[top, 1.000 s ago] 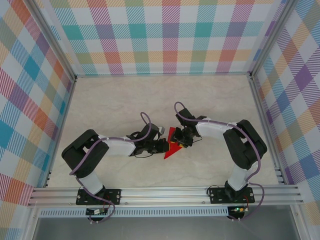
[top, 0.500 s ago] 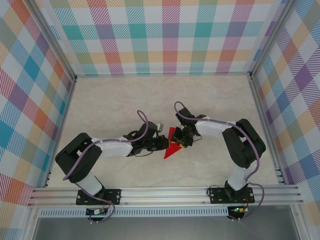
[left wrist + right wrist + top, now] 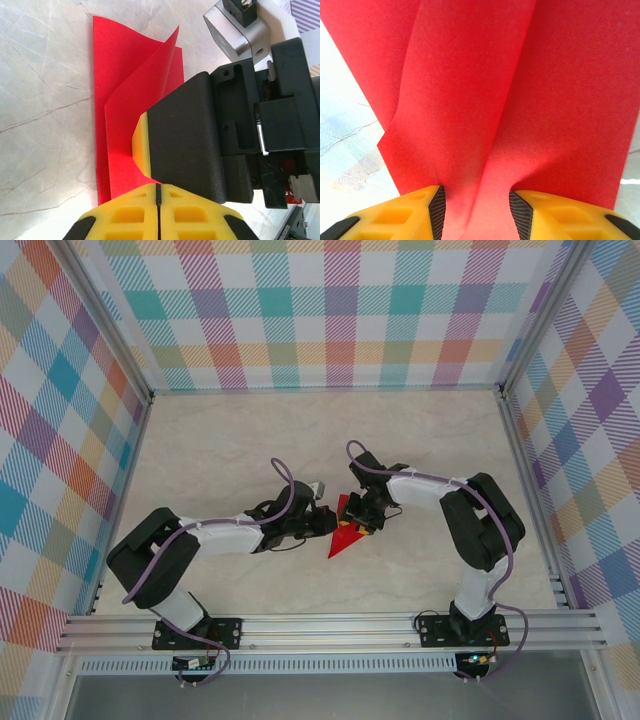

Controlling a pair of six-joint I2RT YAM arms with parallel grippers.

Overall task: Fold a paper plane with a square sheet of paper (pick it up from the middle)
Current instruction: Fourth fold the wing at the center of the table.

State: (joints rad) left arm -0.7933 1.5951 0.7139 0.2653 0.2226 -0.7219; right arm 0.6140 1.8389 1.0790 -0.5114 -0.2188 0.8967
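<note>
Here's the red paper [image 3: 341,540] on the pale marbled table [image 3: 230,440], lying between the two grippers. It is already part-folded into a narrow wedge, with its point toward the arm bases.

The left gripper [image 3: 327,525] sits at the paper's left edge. From its wrist camera, the two yellow fingertips [image 3: 125,217] are pressed flat together, leaving just a thin seam between them. They hover at the near edge of the paper [image 3: 125,90], and I can see nothing caught in that seam. Beyond them one layer of the paper lies flat while another flap curls up off it, so the fold stands open like a loose page.

The right gripper [image 3: 362,522] is down on the paper's right side, at the wide end. One of its black fingers, yellow at the tip [image 3: 141,145], reaches across the lifted flap and rests against it.

Its own camera looks straight down the fingers. The yellow tips [image 3: 395,215] stand partway apart, with dark pads facing inward. A raised ridge of the paper [image 3: 485,90] runs up from between them. The paper lies in that gap, but the right gripper [image 3: 476,212] is not squeezing the crease. To the left of the paper a strip of table shows.
</note>
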